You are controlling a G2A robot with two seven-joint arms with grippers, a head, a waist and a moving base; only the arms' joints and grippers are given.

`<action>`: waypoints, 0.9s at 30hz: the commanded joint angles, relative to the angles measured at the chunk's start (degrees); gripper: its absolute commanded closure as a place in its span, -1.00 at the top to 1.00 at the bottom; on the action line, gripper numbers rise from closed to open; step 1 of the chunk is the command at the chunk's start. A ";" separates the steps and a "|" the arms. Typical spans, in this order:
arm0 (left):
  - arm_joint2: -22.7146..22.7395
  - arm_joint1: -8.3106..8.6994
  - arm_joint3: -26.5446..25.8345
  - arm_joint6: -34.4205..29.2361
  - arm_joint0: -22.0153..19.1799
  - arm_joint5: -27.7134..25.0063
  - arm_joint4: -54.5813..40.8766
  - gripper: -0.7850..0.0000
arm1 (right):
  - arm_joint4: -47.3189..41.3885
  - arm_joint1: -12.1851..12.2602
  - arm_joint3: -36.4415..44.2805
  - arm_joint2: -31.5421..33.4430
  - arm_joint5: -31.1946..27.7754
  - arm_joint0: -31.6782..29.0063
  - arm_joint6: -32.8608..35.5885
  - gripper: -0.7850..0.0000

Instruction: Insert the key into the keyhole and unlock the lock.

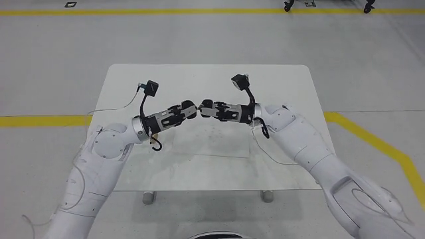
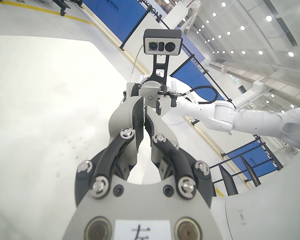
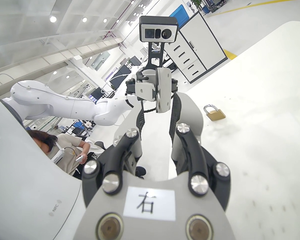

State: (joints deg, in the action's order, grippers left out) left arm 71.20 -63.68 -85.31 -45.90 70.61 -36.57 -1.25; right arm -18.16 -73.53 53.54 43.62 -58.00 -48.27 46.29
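Looking down from above, we find the two arms meeting tip to tip over the middle of the table. At that junction the left gripper and right gripper come close together, but we can tell their fingers apart.

Whether a key sits in the left gripper we cannot tell. From the left wrist its ribbed pads are pressed almost together, leaving a sliver too narrow for us to say what, if anything, is pinched. Past its tips the right gripper faces it head-on, partly hidden behind them.

From the right wrist we see the right gripper partly open. Its fingers stand on either side of the left gripper's tip, which is turned edge-on between them. We cannot tell whether either finger touches that tip.

The padlock, brass-bodied with a silver shackle, lies flat on the tabletop beyond the right gripper, apart from both grippers and held by neither. Its keyhole we cannot make out.
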 commanded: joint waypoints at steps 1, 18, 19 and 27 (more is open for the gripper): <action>-0.12 0.06 0.03 -0.07 -0.11 0.07 0.17 -1.00 | -0.27 0.04 -0.11 -0.49 0.00 0.27 0.00 -0.46; -0.60 0.53 0.56 0.14 -0.53 0.26 1.13 -1.00 | 0.58 0.45 -0.14 -3.45 0.00 1.45 0.00 -1.00; -0.54 0.57 0.56 0.25 -0.49 0.26 1.07 -0.72 | 0.79 0.45 -0.13 -3.67 0.00 1.54 0.00 -1.00; 0.55 0.97 0.34 1.33 -0.09 0.11 1.94 1.00 | 0.57 0.62 -0.16 -3.58 0.00 1.80 0.00 -1.00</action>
State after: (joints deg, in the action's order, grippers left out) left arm 71.38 -62.80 -84.90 -44.85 70.38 -36.27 0.08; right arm -17.41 -72.98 53.36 39.71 -58.01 -46.42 46.29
